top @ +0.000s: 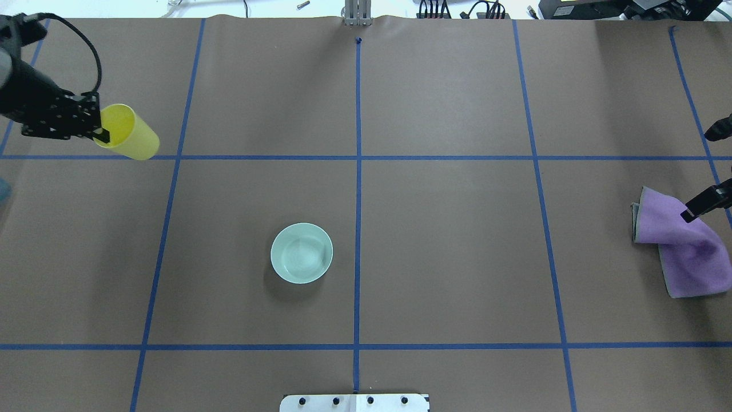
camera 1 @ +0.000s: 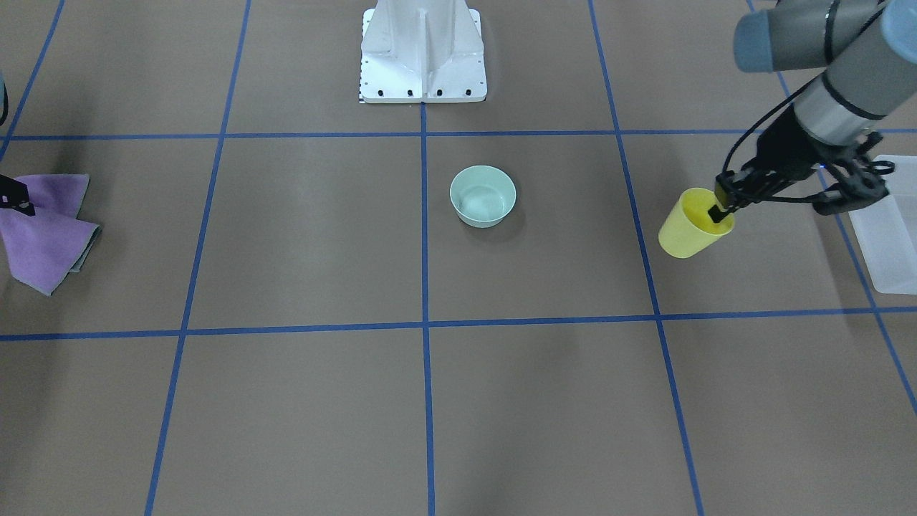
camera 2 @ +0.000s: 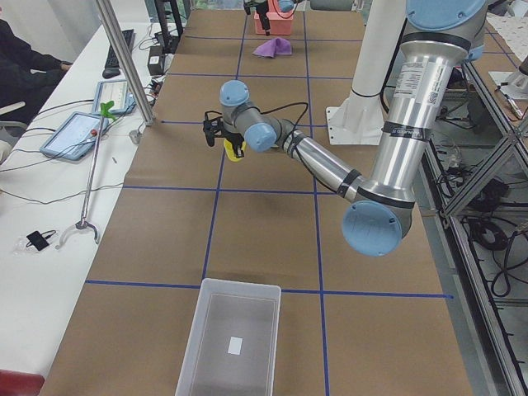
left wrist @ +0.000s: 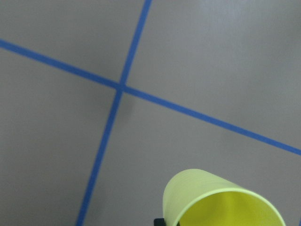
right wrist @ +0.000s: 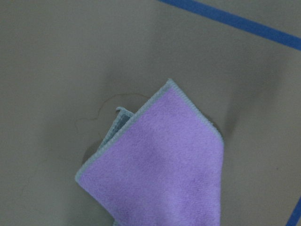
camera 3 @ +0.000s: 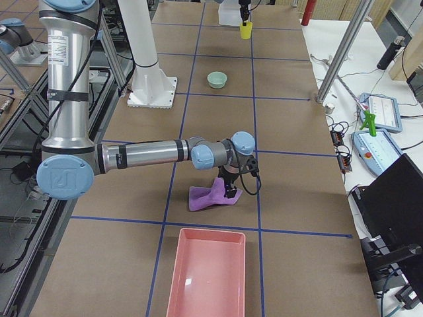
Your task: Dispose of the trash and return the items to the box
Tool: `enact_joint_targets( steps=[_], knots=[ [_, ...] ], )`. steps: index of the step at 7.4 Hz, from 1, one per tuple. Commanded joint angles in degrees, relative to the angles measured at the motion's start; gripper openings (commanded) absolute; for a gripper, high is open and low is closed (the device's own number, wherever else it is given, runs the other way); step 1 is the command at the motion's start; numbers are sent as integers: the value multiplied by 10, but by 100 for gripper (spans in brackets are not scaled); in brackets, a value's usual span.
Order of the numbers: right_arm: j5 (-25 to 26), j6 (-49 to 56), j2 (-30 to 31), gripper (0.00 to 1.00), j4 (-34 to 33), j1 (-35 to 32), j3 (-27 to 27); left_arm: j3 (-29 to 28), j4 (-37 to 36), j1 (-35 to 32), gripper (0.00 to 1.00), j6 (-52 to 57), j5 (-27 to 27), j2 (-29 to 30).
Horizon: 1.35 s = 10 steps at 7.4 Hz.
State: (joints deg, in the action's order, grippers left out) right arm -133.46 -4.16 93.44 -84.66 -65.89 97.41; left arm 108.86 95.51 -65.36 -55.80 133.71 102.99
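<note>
My left gripper (camera 1: 718, 210) is shut on the rim of the yellow cup (camera 1: 689, 228), one finger inside it, and holds it tilted above the table at the far left (top: 127, 137). The cup also shows in the left wrist view (left wrist: 221, 202). The mint-green bowl (top: 301, 253) stands upright and empty near the table's middle, apart from both grippers. The translucent box (camera 1: 888, 229) lies beyond the cup at the left end of the table (camera 2: 231, 338). My right gripper (top: 686, 216) is open above a purple cloth (top: 689, 252), which lies on the table.
A pink tray (camera 3: 205, 271) sits at the table's right end, just past the cloth. The robot's white base (camera 1: 423, 54) stands at the back middle. Blue tape lines cross the brown table. A metal post and tablets stand along the far side (camera 2: 124, 74).
</note>
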Motion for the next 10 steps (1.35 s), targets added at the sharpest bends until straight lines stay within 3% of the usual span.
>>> enact_joint_targets(
  steps=[1, 2, 4, 5, 6, 7, 10],
  knots=[
    [31, 0, 7, 100, 5, 31, -8, -23, -128, -111, 0, 219, 11, 14],
    [34, 6, 23, 100, 6, 31, -8, -56, -165, -148, 0, 296, 11, 39],
    [36, 6, 41, 100, 5, 31, -8, -111, -170, -202, 0, 400, 11, 51],
    [34, 6, 46, 69, 5, 31, -7, -123, -170, -206, 0, 404, 9, 57],
    [36, 6, 46, 5, 6, 33, -7, -127, -170, -212, 0, 417, 5, 57],
    [41, 6, 46, 0, 6, 40, -7, -148, -170, -236, 0, 461, 4, 57],
    [30, 3, 44, 0, 5, 38, 7, -243, -151, -280, 0, 586, 6, 50]
  ],
)
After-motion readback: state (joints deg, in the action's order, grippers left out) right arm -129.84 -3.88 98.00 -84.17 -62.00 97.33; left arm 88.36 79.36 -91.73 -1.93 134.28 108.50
